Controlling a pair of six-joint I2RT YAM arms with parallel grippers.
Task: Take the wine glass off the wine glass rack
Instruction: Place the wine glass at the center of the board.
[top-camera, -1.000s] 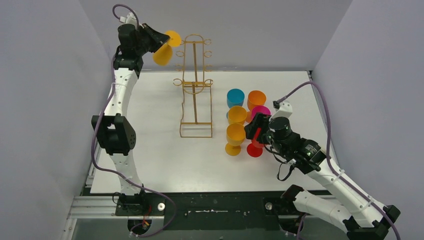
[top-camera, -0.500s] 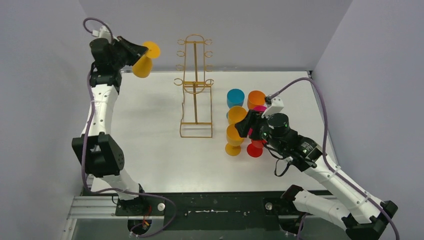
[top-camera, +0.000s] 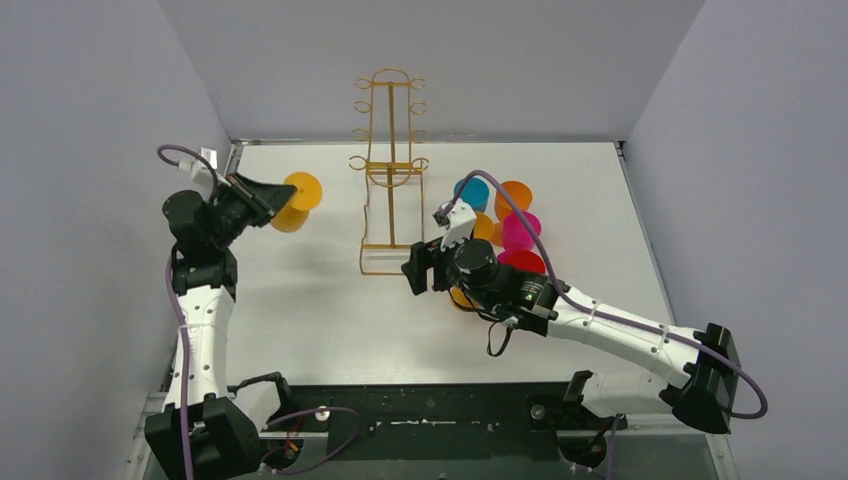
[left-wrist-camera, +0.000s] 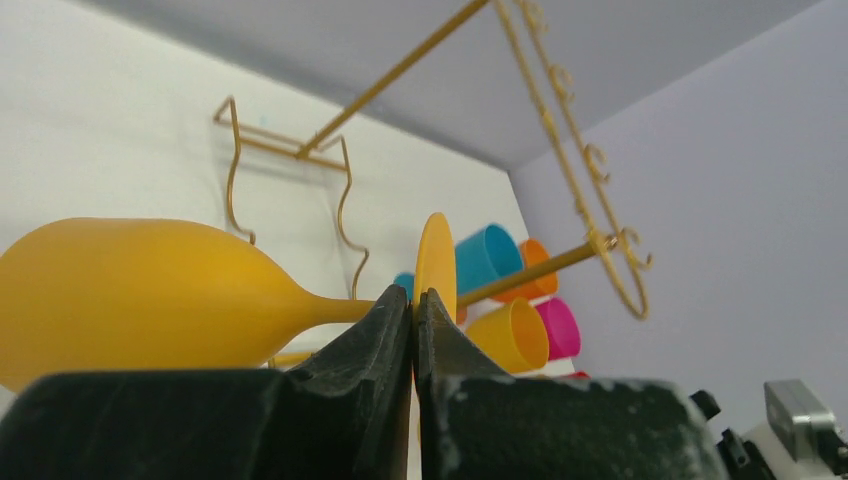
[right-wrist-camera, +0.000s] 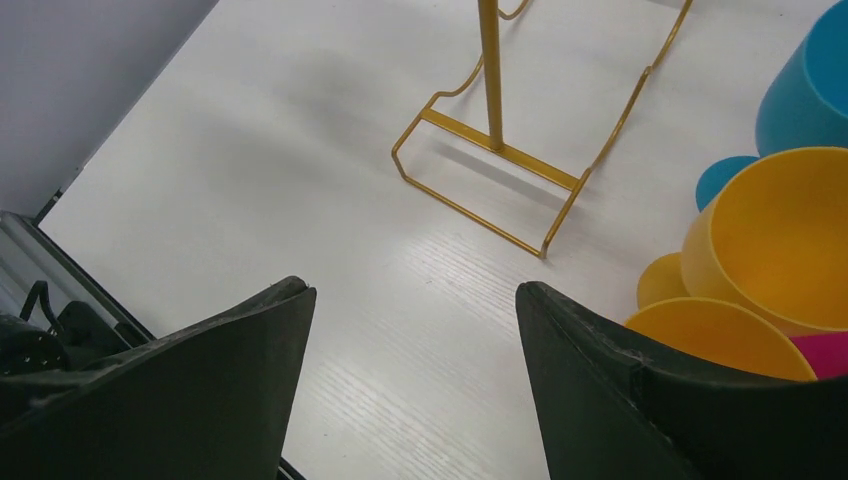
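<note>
The table (top-camera: 300, 330) carried the rack (top-camera: 390, 170) at mid-rear and a cluster of other glasses (top-camera: 500, 225) just to its right. No glass hung on the rack at inspection; its loops and arch were bare. Compared with a second before, both arms had moved. The left arm, then raised high with its load just beside the rack's upper left loops, had swung down and out to the left. The right arm, then to the right of the cluster, had reached across it toward the rack's base. The yellow glass (top-camera: 293, 203) was well apart from the rack, over the left rear of the table, held roughly upside down with its foot above the bowl. The left wrist view showed the left gripper (left-wrist-camera: 413, 300) clenched on the glass (left-wrist-camera: 130, 290) at the stem, right against the foot. From the top view the glass appeared to be held clear of the table, though its height could not be confirmed. The right gripper (right-wrist-camera: 412, 295) stood released, fingers wide with bare table and the rack's base corner ahead and the cluster of glasses at the right of its view. Judgement: removal from the rack was effected. What remained was to set the glass down, and the thin stem grip left the heavy bowl free to swing.
</note>
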